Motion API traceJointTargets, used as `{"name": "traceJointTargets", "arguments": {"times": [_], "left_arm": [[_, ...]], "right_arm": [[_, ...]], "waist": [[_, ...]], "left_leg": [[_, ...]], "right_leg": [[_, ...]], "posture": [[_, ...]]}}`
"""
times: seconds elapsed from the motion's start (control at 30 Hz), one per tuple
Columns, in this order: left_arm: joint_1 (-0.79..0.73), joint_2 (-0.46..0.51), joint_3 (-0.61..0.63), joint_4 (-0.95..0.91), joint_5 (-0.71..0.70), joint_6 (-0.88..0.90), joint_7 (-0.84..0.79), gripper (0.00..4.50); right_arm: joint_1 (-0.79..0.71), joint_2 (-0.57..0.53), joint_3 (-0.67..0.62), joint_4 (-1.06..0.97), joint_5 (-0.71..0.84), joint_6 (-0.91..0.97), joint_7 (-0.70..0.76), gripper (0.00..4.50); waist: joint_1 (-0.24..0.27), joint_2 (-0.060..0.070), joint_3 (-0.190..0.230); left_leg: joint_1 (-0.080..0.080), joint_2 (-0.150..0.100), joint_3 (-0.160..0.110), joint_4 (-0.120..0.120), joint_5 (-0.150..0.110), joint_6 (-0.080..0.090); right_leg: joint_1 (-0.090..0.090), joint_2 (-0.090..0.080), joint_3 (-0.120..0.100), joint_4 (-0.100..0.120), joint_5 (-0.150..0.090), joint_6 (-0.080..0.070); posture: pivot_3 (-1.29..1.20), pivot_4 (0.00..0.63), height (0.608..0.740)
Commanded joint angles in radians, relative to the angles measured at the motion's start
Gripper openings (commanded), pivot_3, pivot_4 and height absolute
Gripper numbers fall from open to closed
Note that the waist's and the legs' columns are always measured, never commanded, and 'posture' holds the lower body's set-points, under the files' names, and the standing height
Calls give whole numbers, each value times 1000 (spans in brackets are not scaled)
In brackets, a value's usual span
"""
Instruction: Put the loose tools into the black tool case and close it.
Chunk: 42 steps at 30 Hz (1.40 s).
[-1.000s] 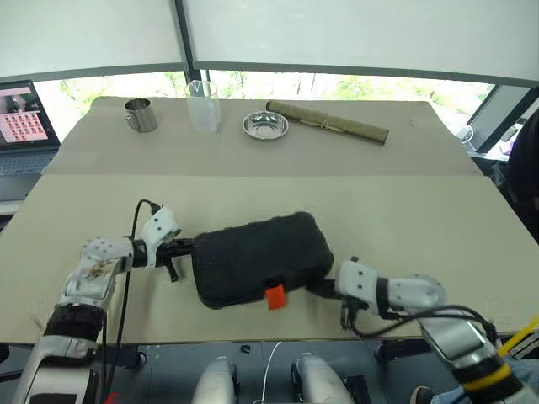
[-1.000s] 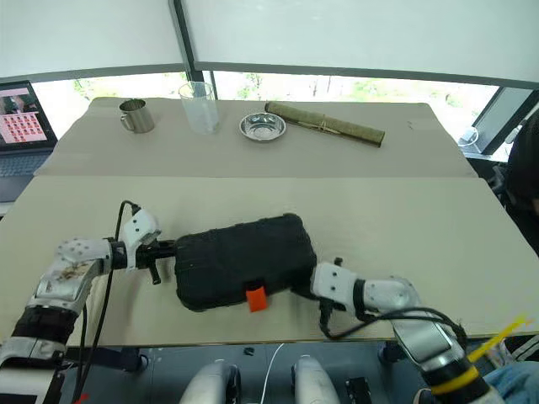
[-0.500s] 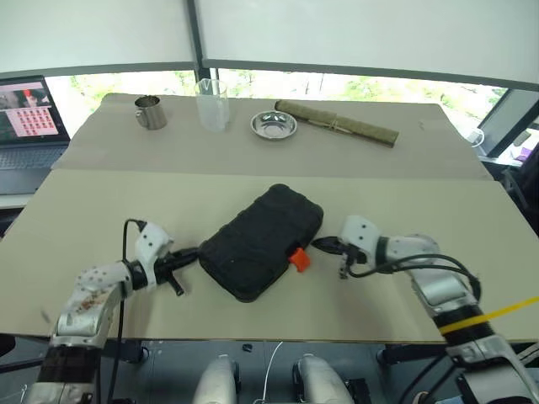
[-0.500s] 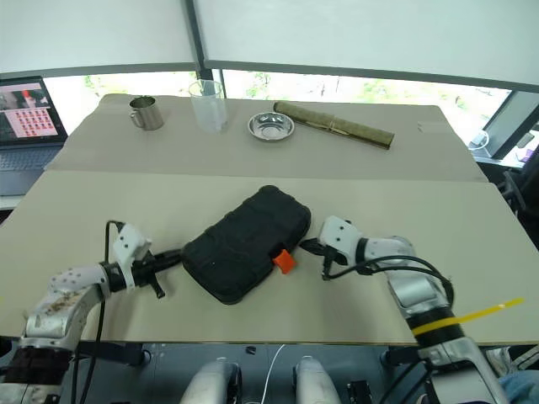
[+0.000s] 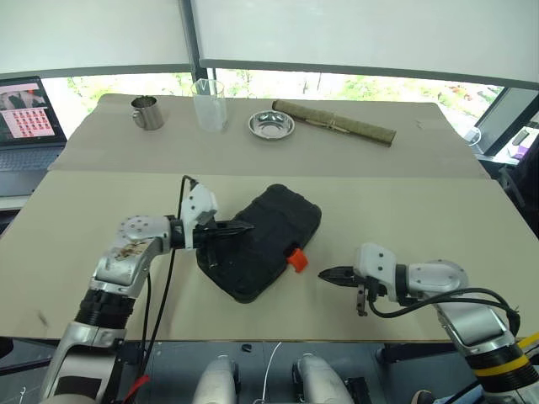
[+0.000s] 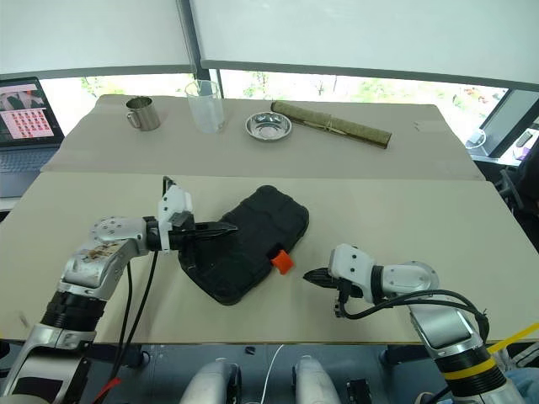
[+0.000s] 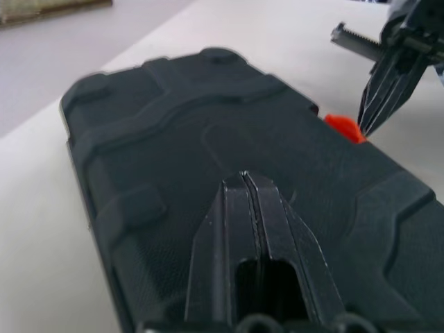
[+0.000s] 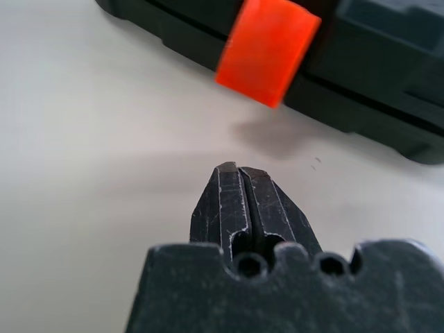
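The black tool case (image 5: 261, 244) lies shut and diagonal in the middle of the near table, its orange latch (image 5: 296, 259) facing front right. My left gripper (image 5: 248, 225) is shut and reaches over the lid from the case's left side; I cannot tell whether its tips touch the lid. In the left wrist view the shut fingers (image 7: 267, 208) lie along the ribbed lid (image 7: 159, 139). My right gripper (image 5: 322, 273) is shut, low over the table, pointing at the latch (image 8: 267, 48) from a short gap away. The loose tools are out of view.
Along the far table stand a metal mug (image 5: 147, 112), a clear cup (image 5: 208, 105), a steel bowl (image 5: 271, 125) and an olive rolled mat (image 5: 333, 122). A laptop (image 5: 29, 114) sits at far left. The table's front edge (image 5: 278, 337) runs just below my right gripper.
The case has swung from lengthwise to diagonal. My left gripper rose from the case's left end and moved right over the lid. My right gripper drew back from the latch side.
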Motion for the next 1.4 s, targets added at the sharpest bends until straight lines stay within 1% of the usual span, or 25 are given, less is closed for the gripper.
{"name": "traceJointTargets", "arguments": {"times": [0.03, 0.73, 0.97, 1.07, 1.17, 1.3, 1.4], "left_arm": [[8, -10, -33, 7, 27, 9, 5, 14], [48, 2, -44, -5, 32, 36, 7, 14], [44, 5, -46, 4, 35, 37, 5, 14], [43, 6, -47, 5, 36, 40, 5, 14], [47, 10, -45, 1, 34, 42, 4, 14], [53, 17, -42, 2, 36, 39, 1, 14], [56, 18, -41, 2, 37, 38, 0, 14]], "right_arm": [[-35, 9, -16, -14, 7, 8, -15, 0], [-134, 111, 17, 9, 28, 30, -24, 0], [-141, 138, 43, 60, -13, 26, -49, 0], [-140, 130, 46, 68, -28, 0, -52, 0], [-127, 121, -5, 19, 27, 20, -54, 0], [-73, 65, -51, -44, 71, 49, -27, 0], [-26, 26, -55, -76, 83, 75, -14, 0]], "waist": [[1, 0, 0], [-5, 0, 0], [-5, 1, 0], [-5, 1, 0], [-4, 1, 0], [-2, 1, 0], [-3, 1, 0]], "left_leg": [[0, 0, 0, 0, 0, 0], [3, 0, 0, -1, 0, 0], [5, 0, 0, -1, 0, 0], [10, 0, 0, -2, 0, 0], [14, 1, 0, -3, 0, 0], [14, 1, 0, -3, 0, 0], [14, 1, 0, -3, 0, 0]], "right_leg": [[0, 0, 0, 0, 0, 0], [2, 0, 0, 1, 0, 0], [3, 0, 0, 0, 0, 0], [8, 0, 0, 0, 0, 0], [14, 0, -1, -3, -1, 0], [14, 0, -1, -4, -1, 0], [14, 0, -1, -4, -1, 0]], "posture": [[0, 150, 740], [0, 150, 740], [0, 150, 740], [0, 150, 740], [0, 150, 740], [0, 150, 740], [0, 150, 740]]}}
